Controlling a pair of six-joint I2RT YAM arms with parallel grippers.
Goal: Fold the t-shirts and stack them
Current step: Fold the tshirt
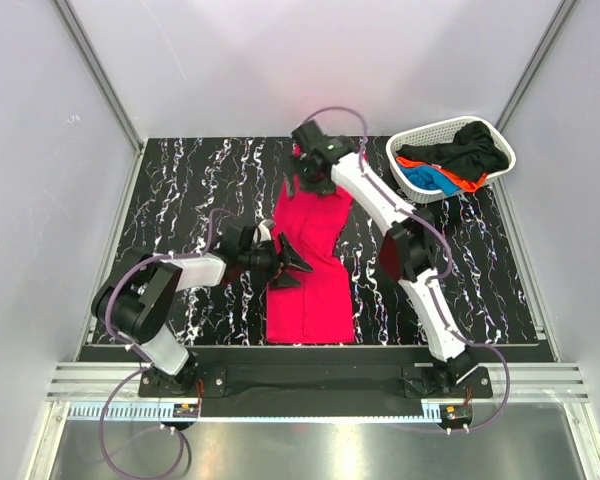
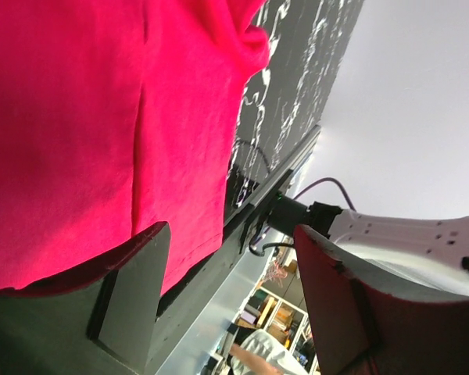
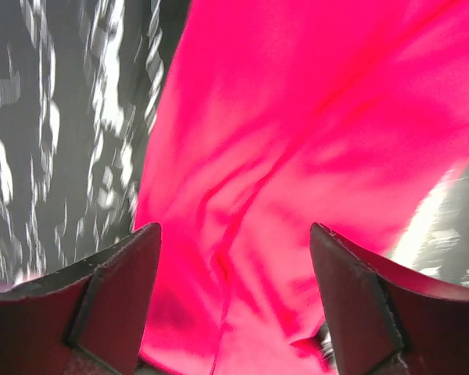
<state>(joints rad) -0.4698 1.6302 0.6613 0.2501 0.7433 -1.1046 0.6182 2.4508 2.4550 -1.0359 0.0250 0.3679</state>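
Note:
A pinkish-red t-shirt (image 1: 310, 275) lies lengthwise on the black marbled table, folded narrow; it also shows in the left wrist view (image 2: 86, 117) and the right wrist view (image 3: 313, 156). My left gripper (image 1: 288, 262) is open at the shirt's left edge, about midway along it. My right gripper (image 1: 307, 180) is open just over the shirt's far end, holding nothing. Black (image 1: 470, 150), blue (image 1: 418, 180) and orange (image 1: 448, 182) t-shirts lie bunched in the basket.
A white lattice basket (image 1: 410, 138) stands at the table's far right corner. The black marbled table (image 1: 190, 190) has grey walls on three sides. A metal rail (image 1: 310, 385) runs along the near edge by the arm bases.

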